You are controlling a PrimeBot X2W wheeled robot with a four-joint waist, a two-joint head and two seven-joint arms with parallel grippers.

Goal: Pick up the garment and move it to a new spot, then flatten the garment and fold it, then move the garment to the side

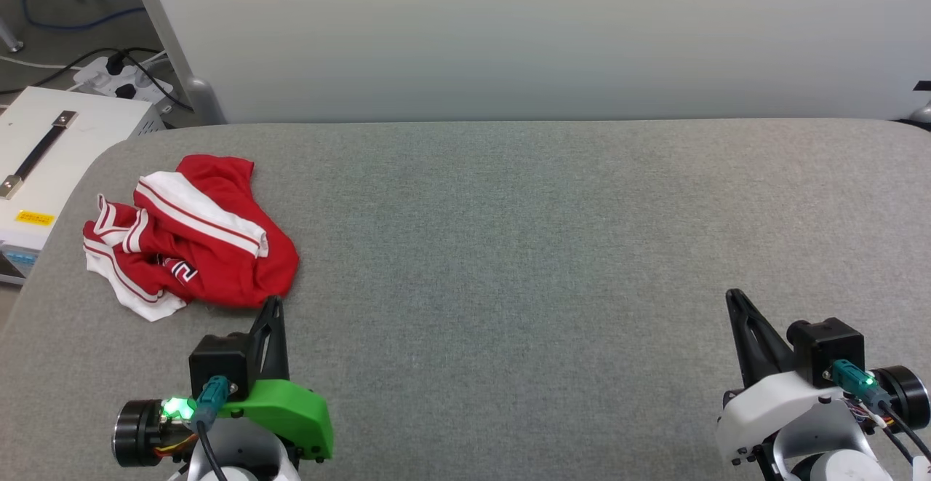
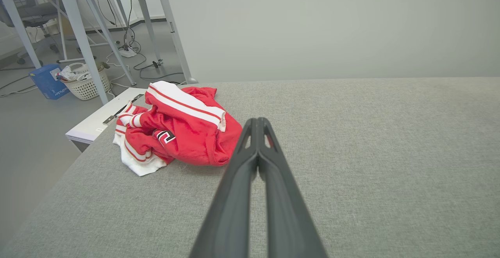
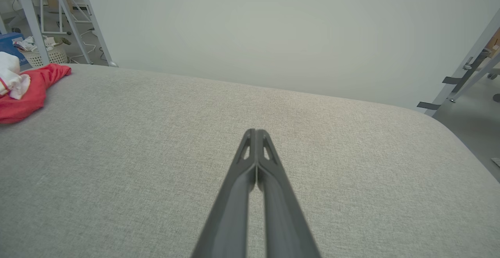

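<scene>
A grey fabric-covered surface [image 1: 553, 233] with rounded corners carries a crumpled red-and-white garment [image 1: 225, 266] near its far left corner.

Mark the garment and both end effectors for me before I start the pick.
garment [image 1: 236, 266]: head view, on its red body panel.
left end effector [image 1: 274, 301]: head view, at the tips of its dark fingers.
right end effector [image 1: 734, 297]: head view, at its fingertips.

Head camera looks down; wrist cameras skim the table [image 1: 545, 248] low (all share the garment [image 1: 218, 263]).
</scene>
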